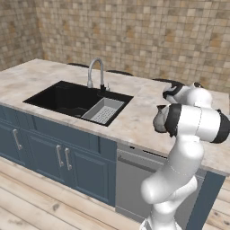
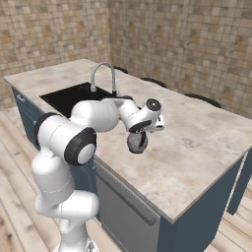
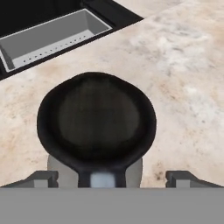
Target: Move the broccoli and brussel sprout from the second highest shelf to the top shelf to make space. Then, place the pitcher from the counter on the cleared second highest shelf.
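Spread wide, the jaws of the gripper (image 3: 112, 177) straddled the pitcher's mouth without touching it, one fingertip (image 3: 41, 178) low at about eight o'clock in the hand view and the other at about four o'clock.

Largest in the scene was the counter (image 1: 134, 119), a pale marbled slab over dark blue cabinets (image 1: 67, 155), running from nine o'clock toward three in the left base view. Set into it at about ten o'clock was the black sink (image 1: 67, 96), a chrome tap (image 1: 95, 72) behind it and a grey strainer tray (image 1: 104, 111) in its near corner. From the hand, that tray (image 3: 52, 37) lay at about eleven o'clock.

Next came the pitcher (image 2: 137, 141), upright on the counter just below the hand, near the front edge and well clear of the sink. In the hand view its dark rim (image 3: 96, 120) sat dead centre, a little pale body showing beneath at six o'clock.

Judging by this, the pitcher step was in hand: the approach looked done, the grasp not yet made. The next move would call for a short descent so the fingers bracketed the neck, then a firm close before lifting straight up, since a rounded jug could tip or slip if pinched off-centre.
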